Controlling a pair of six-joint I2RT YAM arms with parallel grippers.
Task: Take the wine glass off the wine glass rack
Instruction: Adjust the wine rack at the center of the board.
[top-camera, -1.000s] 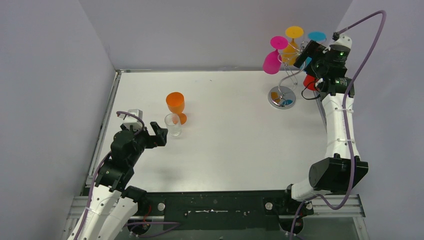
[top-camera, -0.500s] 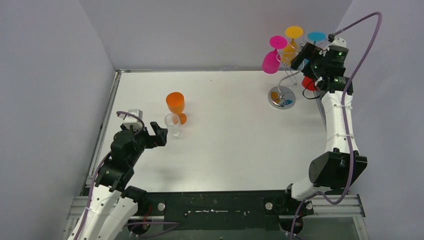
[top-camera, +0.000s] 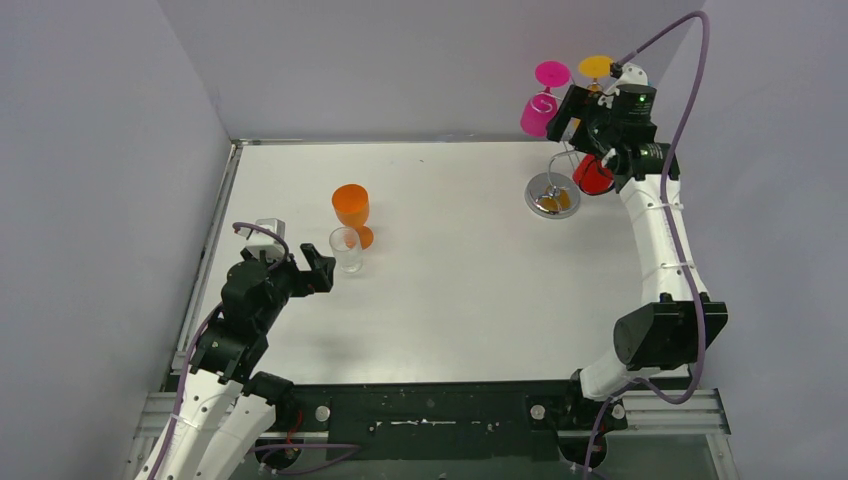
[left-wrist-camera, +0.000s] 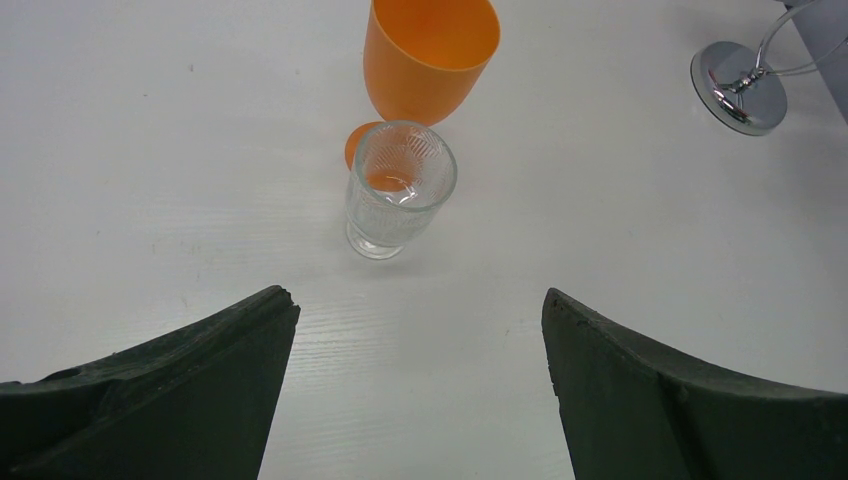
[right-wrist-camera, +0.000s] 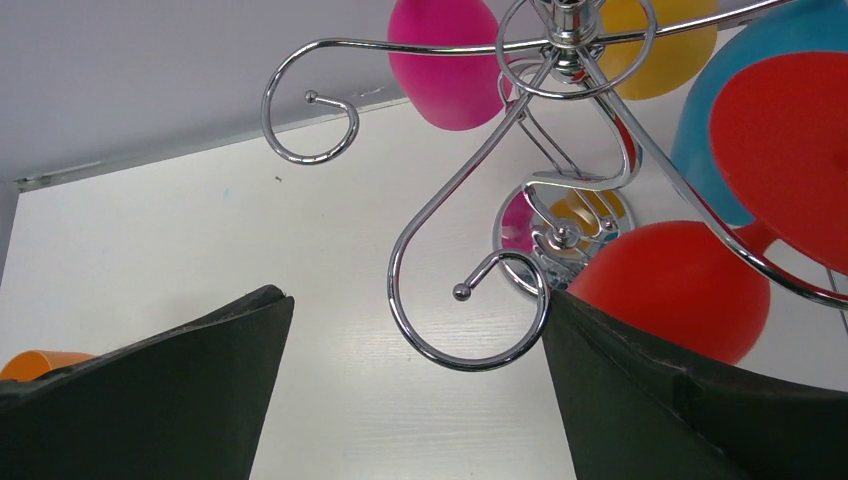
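Note:
The silver wire wine glass rack (top-camera: 546, 196) stands at the back right. Hanging on it are a pink glass (top-camera: 537, 110), a yellow glass (top-camera: 597, 66) and a red glass (top-camera: 592, 176). My right gripper (top-camera: 574, 122) is up among the hook arms. In the right wrist view it (right-wrist-camera: 412, 300) is open; an empty spiral hook (right-wrist-camera: 470, 300) lies between the fingers and touches the right finger (right-wrist-camera: 620, 380). Pink (right-wrist-camera: 445, 60), yellow (right-wrist-camera: 655, 50), blue (right-wrist-camera: 715, 130) and red (right-wrist-camera: 680, 290) glasses hang beyond. My left gripper (top-camera: 315, 268) (left-wrist-camera: 420, 300) is open and empty.
An orange wine glass (top-camera: 352, 208) stands upright at mid-left with a small clear glass (top-camera: 346, 248) just in front of it; both show ahead of my left gripper (left-wrist-camera: 430, 55) (left-wrist-camera: 398, 190). Grey walls close in the table at the back and both sides.
My right arm moved left into the rack's hooks. The rack's base slid left and its glasses shifted with it. The left arm has not moved.

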